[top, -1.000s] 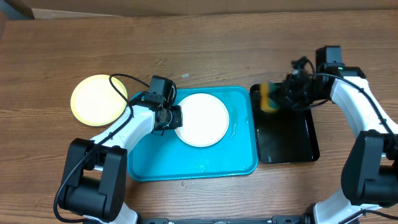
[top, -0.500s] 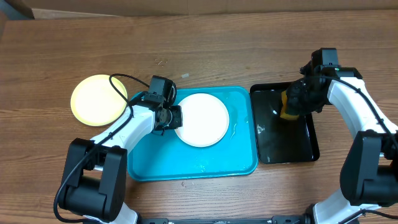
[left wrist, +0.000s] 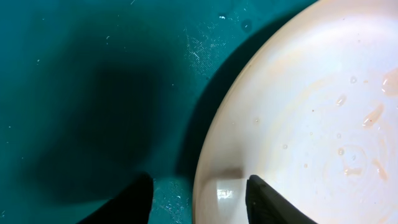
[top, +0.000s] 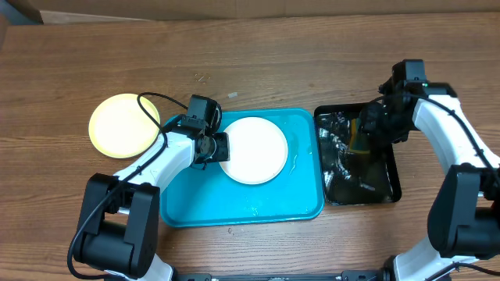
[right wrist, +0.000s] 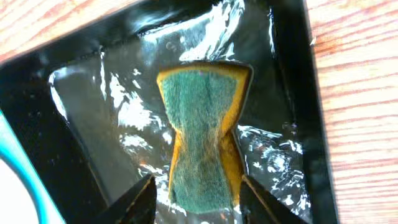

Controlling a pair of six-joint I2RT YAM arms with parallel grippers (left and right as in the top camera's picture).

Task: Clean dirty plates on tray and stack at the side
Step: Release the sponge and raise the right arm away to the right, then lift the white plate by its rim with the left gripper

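Sponge [right wrist: 205,137] sits squeezed between my right fingers [right wrist: 140,202], down in the wet black tray [top: 387,186]. My left fingers [left wrist: 264,202] straddle the rim of the white plate [top: 254,150] on the turquoise tray [top: 234,207]; the yellow plate [top: 121,125] lies on the tabletop [top: 273,62].

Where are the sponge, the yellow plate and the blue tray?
sponge [right wrist: 203,138], right wrist view, green face at its pinched middle.
yellow plate [top: 123,125], overhead view, centre of its face.
blue tray [top: 234,204], overhead view, bare floor near its front rim.

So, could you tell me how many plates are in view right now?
2: a pale yellow plate on the table left of the turquoise tray, and a white plate on that tray. Another could lie hidden beneath either.
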